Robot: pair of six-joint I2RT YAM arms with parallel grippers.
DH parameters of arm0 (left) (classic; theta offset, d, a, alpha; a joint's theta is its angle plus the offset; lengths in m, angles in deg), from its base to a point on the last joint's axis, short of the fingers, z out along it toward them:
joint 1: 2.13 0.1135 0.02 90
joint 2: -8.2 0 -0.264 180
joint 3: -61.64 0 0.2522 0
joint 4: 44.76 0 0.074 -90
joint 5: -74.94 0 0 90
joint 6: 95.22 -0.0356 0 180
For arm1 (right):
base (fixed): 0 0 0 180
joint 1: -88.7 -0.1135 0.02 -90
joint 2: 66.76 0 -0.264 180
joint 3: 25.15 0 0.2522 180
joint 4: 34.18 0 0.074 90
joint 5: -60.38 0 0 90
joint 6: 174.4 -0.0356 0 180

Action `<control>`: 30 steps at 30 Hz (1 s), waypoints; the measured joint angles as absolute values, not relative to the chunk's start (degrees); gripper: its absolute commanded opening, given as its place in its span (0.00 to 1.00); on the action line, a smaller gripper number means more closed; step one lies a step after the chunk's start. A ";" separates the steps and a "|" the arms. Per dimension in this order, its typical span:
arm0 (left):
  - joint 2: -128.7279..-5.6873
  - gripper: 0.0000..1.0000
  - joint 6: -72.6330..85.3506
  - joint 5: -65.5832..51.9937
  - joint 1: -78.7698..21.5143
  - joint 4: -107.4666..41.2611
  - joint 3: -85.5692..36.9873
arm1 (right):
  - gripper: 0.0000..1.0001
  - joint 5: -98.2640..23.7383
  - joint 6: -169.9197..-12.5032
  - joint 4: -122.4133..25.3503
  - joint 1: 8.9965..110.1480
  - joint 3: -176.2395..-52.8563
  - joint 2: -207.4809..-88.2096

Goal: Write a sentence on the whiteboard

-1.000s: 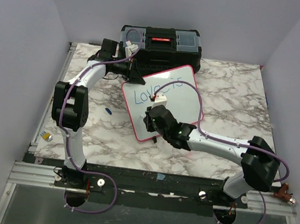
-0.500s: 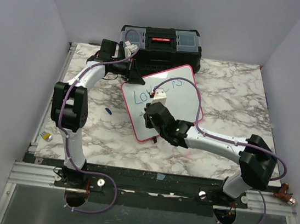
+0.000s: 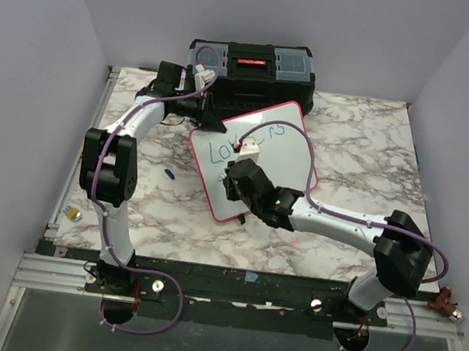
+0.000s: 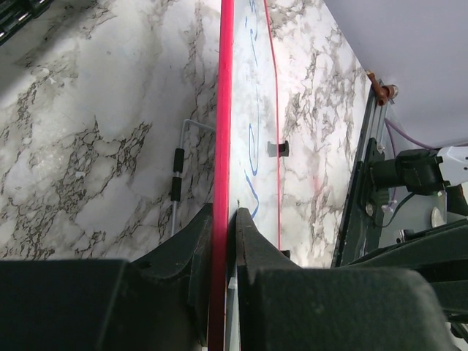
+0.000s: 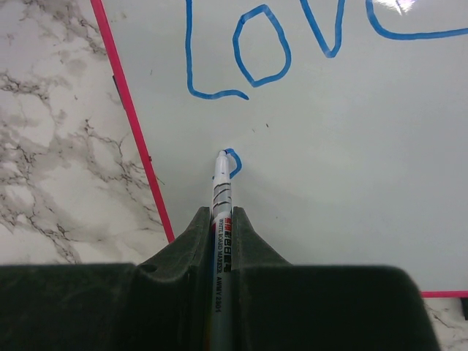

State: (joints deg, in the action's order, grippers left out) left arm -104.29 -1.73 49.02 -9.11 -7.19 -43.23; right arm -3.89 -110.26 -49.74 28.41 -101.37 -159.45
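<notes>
The whiteboard [image 3: 285, 152] with a pink-red frame lies tilted on the marble table. Blue words "Love is" [image 3: 229, 147] run across its top; in the right wrist view "Love" [image 5: 252, 51] shows, with a small blue curl [image 5: 232, 162] started beneath. My right gripper [image 5: 221, 219] is shut on a white whiteboard marker [image 5: 221, 212], its tip touching the board at the curl. My left gripper [image 4: 224, 219] is shut on the board's red edge [image 4: 223, 131] at its far left corner [image 3: 211, 123].
A black toolbox [image 3: 253, 70] stands at the back behind the board. A blue marker cap [image 3: 169, 172] lies on the table left of the board. A small yellow and silver object [image 3: 74, 214] sits near the left rail.
My right gripper moved a little left and up over the board's lower left part. A small blue curl now shows under "Love". The left arm has not moved.
</notes>
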 measured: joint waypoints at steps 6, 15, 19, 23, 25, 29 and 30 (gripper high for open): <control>-104.29 0.00 -1.54 48.78 -9.11 -7.71 -42.84 | 0.00 -5.79 -111.42 -49.35 28.36 -100.15 -159.21; -103.44 0.00 -0.62 48.73 -8.98 -9.04 -41.51 | 0.00 -6.81 -113.02 -49.39 28.17 -98.35 -158.16; -102.17 0.00 -0.12 48.73 -9.00 -10.11 -40.35 | 0.01 -6.79 -113.52 -50.02 28.01 -97.44 -157.26; -101.51 0.00 0.08 48.71 -9.00 -10.84 -39.63 | 0.01 -6.60 -113.91 -51.12 27.99 -97.17 -156.80; -101.51 0.00 0.21 48.71 -9.00 -11.32 -39.41 | 0.01 -6.05 -113.91 -51.55 27.93 -97.22 -156.78; -101.21 0.00 0.43 48.76 -9.00 -12.19 -38.84 | 0.01 -3.62 -113.48 -54.22 27.90 -98.44 -156.78; -100.92 0.00 0.49 48.78 -9.00 -12.41 -38.58 | 0.01 -2.90 -113.26 -54.83 27.90 -98.83 -156.80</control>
State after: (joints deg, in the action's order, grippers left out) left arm -100.92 0.49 48.78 -9.00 -12.41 -38.58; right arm -2.90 -113.26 -54.83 27.90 -98.83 -156.80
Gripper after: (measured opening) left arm 0.143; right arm 0.122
